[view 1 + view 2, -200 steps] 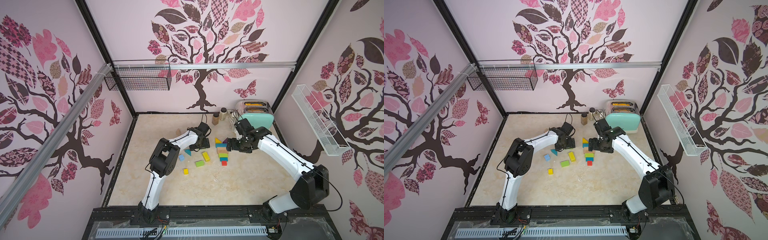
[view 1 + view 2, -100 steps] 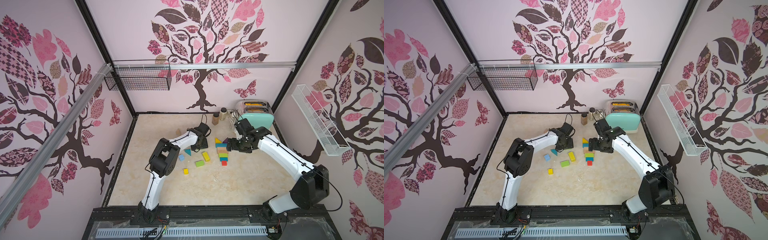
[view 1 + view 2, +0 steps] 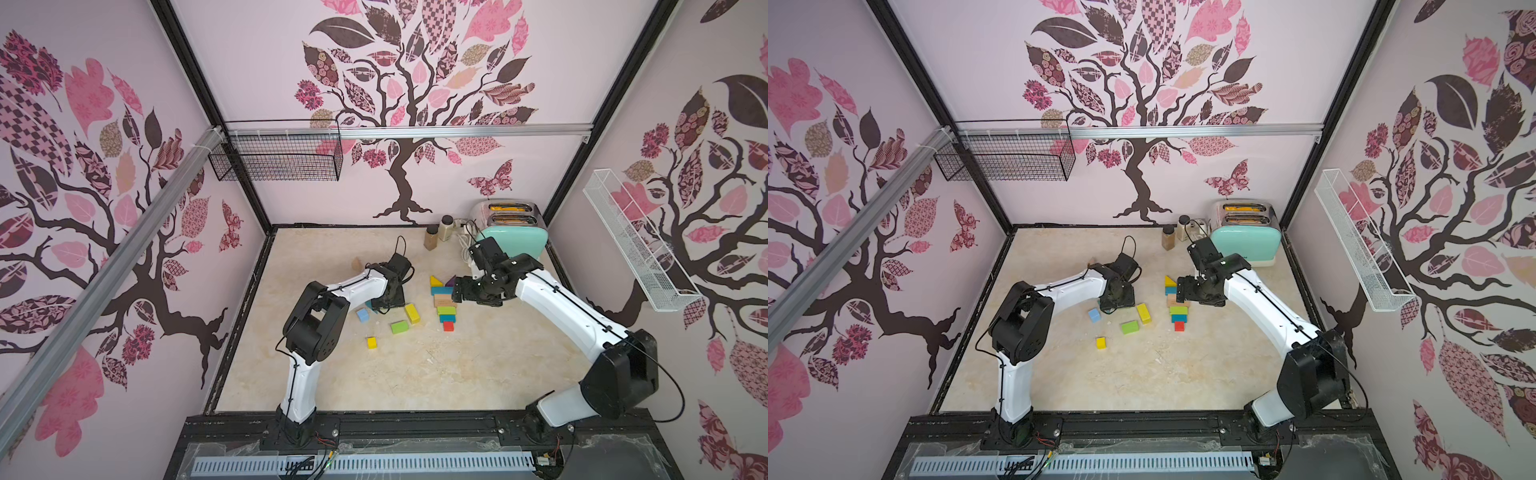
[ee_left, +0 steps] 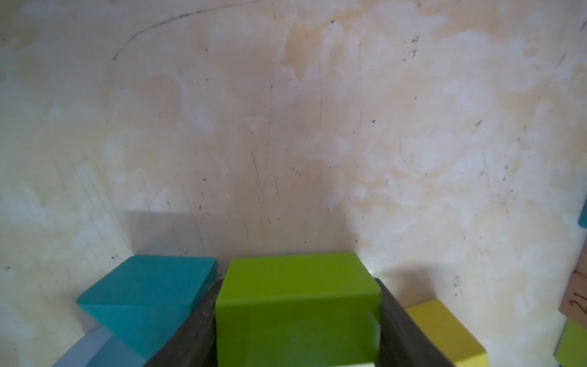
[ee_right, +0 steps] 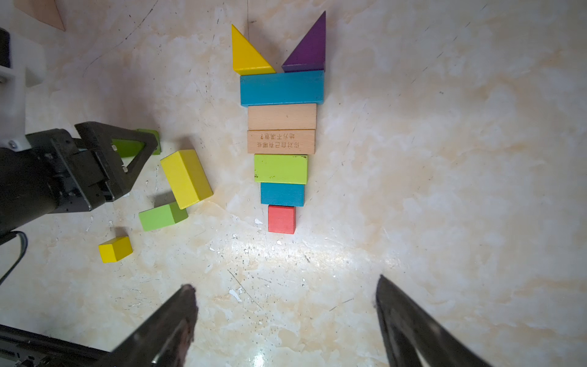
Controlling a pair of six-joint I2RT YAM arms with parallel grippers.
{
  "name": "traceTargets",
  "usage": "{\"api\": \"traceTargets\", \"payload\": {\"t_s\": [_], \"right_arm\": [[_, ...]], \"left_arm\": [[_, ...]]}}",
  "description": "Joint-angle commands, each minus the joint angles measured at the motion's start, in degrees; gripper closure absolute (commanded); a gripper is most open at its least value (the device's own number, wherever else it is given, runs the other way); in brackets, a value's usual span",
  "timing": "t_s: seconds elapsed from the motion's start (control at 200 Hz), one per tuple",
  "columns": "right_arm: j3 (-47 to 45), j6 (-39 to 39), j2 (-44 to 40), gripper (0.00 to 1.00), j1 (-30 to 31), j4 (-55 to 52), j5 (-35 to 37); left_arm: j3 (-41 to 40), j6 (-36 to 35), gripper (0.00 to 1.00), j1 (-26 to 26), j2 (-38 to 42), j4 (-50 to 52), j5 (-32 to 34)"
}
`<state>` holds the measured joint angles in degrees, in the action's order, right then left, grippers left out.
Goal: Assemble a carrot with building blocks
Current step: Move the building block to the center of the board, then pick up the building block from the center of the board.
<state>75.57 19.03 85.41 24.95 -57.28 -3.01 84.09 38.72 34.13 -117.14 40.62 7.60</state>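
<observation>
The building blocks form a flat column on the table: a yellow wedge [image 5: 247,54] and a purple wedge [image 5: 308,50] at one end, then a teal bar [image 5: 282,88], two tan bars [image 5: 281,128], a green block [image 5: 280,168], a short teal block [image 5: 282,193] and a red cube [image 5: 281,219]. My right gripper [image 5: 284,289] hangs open above the table beside the column's red end, holding nothing. Left of the column my left gripper [image 4: 298,286] is shut on a green block [image 4: 295,305] low at the table. A teal wedge [image 4: 149,298] lies against that gripper.
Loose near the left gripper lie a yellow bar [image 5: 185,178], a green block [image 5: 162,216], a yellow cube [image 5: 115,249] and a light-blue block [image 3: 362,315]. At the back stand two spice jars [image 3: 432,239], a teal toaster [image 3: 511,235] and a tan block [image 3: 356,262].
The left jaws have closed in on the green block. The left arm has shifted a little sideways, and the right gripper stays open.
</observation>
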Motion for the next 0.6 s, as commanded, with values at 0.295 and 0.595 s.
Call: {"api": "traceTargets", "payload": {"t_s": [0.295, 0.595], "right_arm": [[0.17, 0.31, 0.37, 0.09, 0.26, 0.89, -0.27], [1.78, 0.40, 1.53, 0.06, 0.36, 0.77, -0.26]], "left_arm": [[0.78, -0.32, 0.25, 0.24, 0.77, -1.68, -1.63], [-0.14, -0.09, 0.02, 0.26, 3.69, -1.73, -1.75]]}}
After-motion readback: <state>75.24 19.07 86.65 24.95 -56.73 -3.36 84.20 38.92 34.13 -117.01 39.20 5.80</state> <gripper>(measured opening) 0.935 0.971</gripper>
